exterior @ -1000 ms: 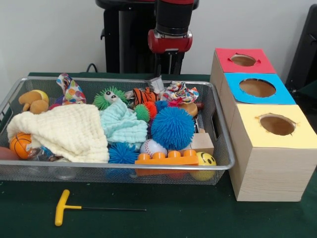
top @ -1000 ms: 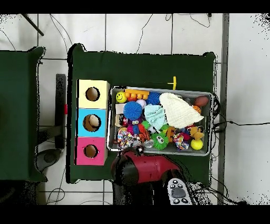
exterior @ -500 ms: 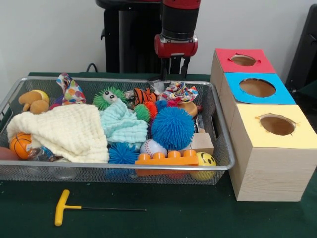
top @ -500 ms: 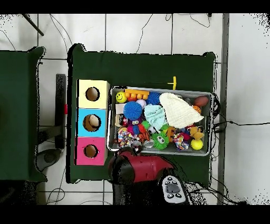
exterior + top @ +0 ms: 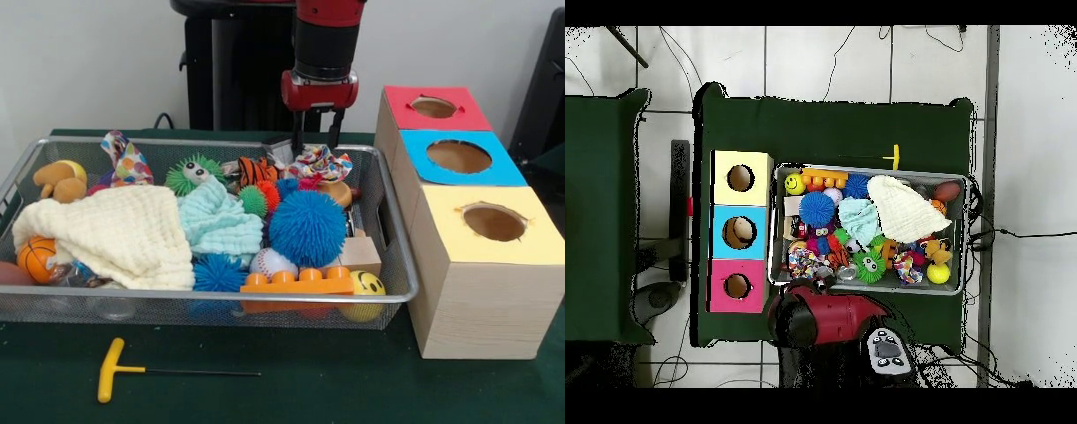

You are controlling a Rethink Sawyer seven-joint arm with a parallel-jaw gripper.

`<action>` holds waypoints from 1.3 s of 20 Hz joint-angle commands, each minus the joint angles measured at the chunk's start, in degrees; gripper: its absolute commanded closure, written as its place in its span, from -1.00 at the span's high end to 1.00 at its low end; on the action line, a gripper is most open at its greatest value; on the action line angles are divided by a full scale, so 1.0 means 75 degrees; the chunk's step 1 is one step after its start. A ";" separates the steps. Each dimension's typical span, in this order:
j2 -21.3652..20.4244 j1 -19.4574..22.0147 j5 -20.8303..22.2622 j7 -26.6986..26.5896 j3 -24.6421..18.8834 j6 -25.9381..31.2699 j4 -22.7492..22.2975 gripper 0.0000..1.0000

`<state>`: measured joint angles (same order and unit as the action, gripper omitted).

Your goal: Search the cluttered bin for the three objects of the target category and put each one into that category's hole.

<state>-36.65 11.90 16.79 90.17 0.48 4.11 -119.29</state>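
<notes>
I see a wire-mesh metal bin [image 5: 388, 221], shiny. Cream cloth [image 5: 119, 234] looks waffle-textured, matt. Big blue ball [image 5: 307, 228] is soft and spiky. Orange brick [image 5: 296, 283] is glossy plastic. Boxes [image 5: 481, 309] have pale wood-grain sides. Table cover [image 5: 353, 380] is matt green felt.

A yellow-handled T-shaped metal tool [image 5: 141, 371] was laid flat on the dark green table cloth [image 5: 335, 389], close beside the bin's near side.

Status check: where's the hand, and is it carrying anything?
Hand open, empty, above bin's far rim. Directly below: patterned cloth. Toys piled tight around it. Three box holes clear.
</notes>
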 commanded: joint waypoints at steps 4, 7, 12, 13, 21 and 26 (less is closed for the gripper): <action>0.0630 0.0041 -0.0435 0.1529 -0.0351 -0.0545 0.0531 1.00; 0.0760 0.0052 -0.0434 0.1554 -0.0356 -0.0666 0.0537 1.00; 0.0798 0.0102 -0.0489 0.1627 -0.0468 -0.0896 0.0518 1.00; 0.0720 0.0097 -0.0513 0.1608 -0.0511 -0.0840 0.0538 1.00; 0.0578 0.0083 -0.0640 0.1504 -0.0655 -0.0512 0.0627 1.00; 0.0710 0.0208 -0.0634 0.1458 -0.0757 -0.0623 0.0643 1.00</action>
<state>-36.11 11.95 14.72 90.17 0.55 3.72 -119.26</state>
